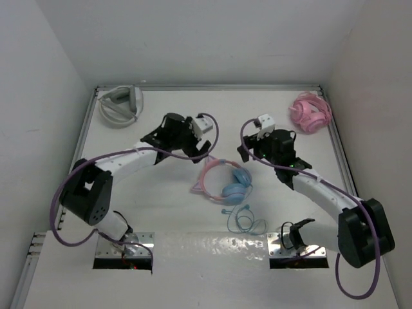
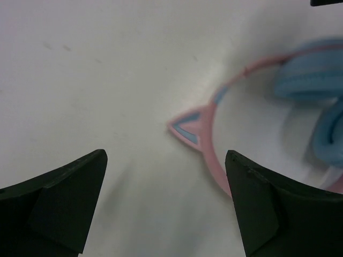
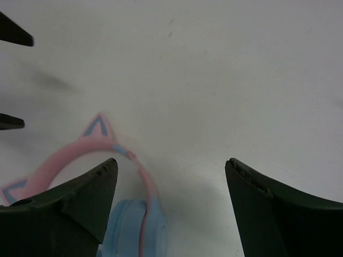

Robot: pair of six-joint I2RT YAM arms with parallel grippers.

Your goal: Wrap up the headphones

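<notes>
Top external view: the headphones [image 1: 225, 180] lie flat mid-bench [image 1: 161, 212], pink headband [image 1: 209, 168] arching toward the upper left, blue ear cups [image 1: 237, 183] close together at its lower right, thin cable [image 1: 244, 220] in loose loops just below the cups toward the bottom of the frame. The cable is wound on nothing, so judge the wrap as not started. Left wrist view: left fingers [image 2: 64, 203] spread wide and empty, one cat ear [image 2: 187, 128] between them near frame centre, cups blurred at upper right. Right wrist view: right fingers [image 3: 278, 209] also wide and empty, a second ear at left, a cup at the bottom edge beside the left-hand finger. Both sit over the headband; neither touches it. You want one side pinning and one winding. Close the left fingers across the headband beside the cat ear, where it looks thin and stiff, not on the soft cups. Send the right fingers down-frame to the loops and pinch near the free end; the plug is too small to pick out, so find it first. Wind with light tension, since the thin cord will likely slip from a loose pinch or snag on an ear. Stay off the white-grey headphones [image 1: 120, 104] at upper left and the pink bundle [image 1: 310, 111] at upper right.
</notes>
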